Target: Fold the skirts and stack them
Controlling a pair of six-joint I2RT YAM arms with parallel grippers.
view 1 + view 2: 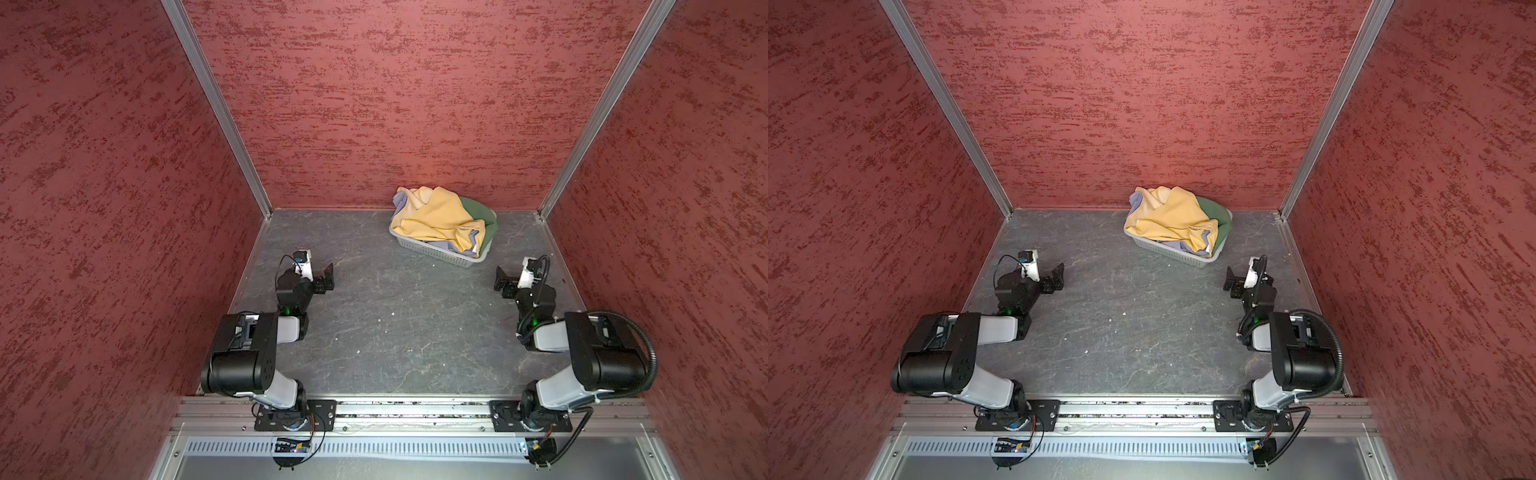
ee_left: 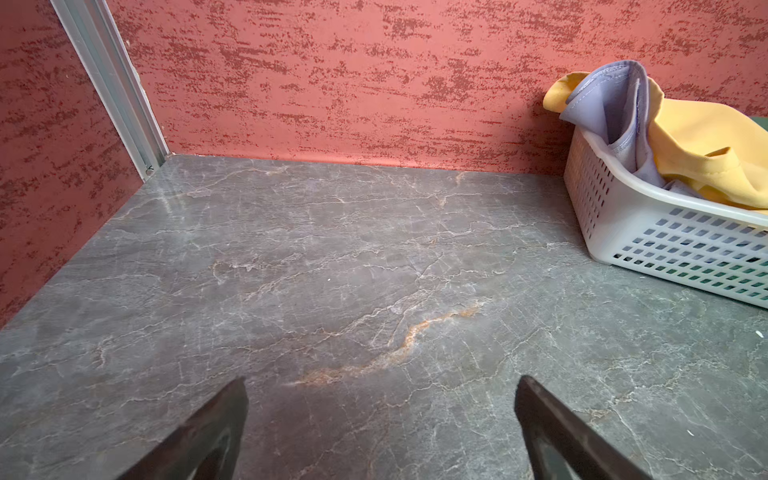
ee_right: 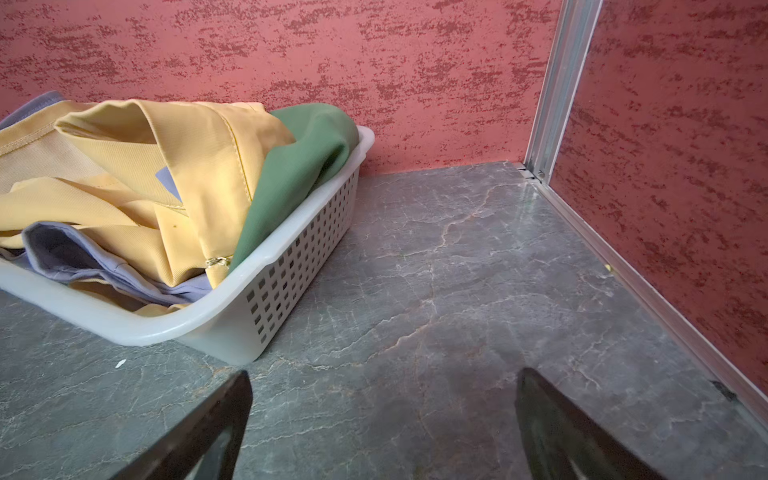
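We've yet to begin: our left gripper (image 2: pixel 380 384) and right gripper (image 3: pixel 382 376) both stand wide, empty. The skirts (image 1: pixel 440 220) lie heaped in the basket (image 3: pixel 291 270) just ahead of the right jaws; next, we'd pinch the yellow skirt (image 3: pixel 124 166) on top.

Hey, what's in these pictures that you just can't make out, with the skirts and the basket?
Green skirt: largely under the yellow skirt in both top views; its full shape is hidden.
Lavender skirt: only edges poke out from under the yellow one.
Basket: cut off by the picture's edge in both wrist views.
Basket's floor: covered by cloth, so anything underneath is unknown.
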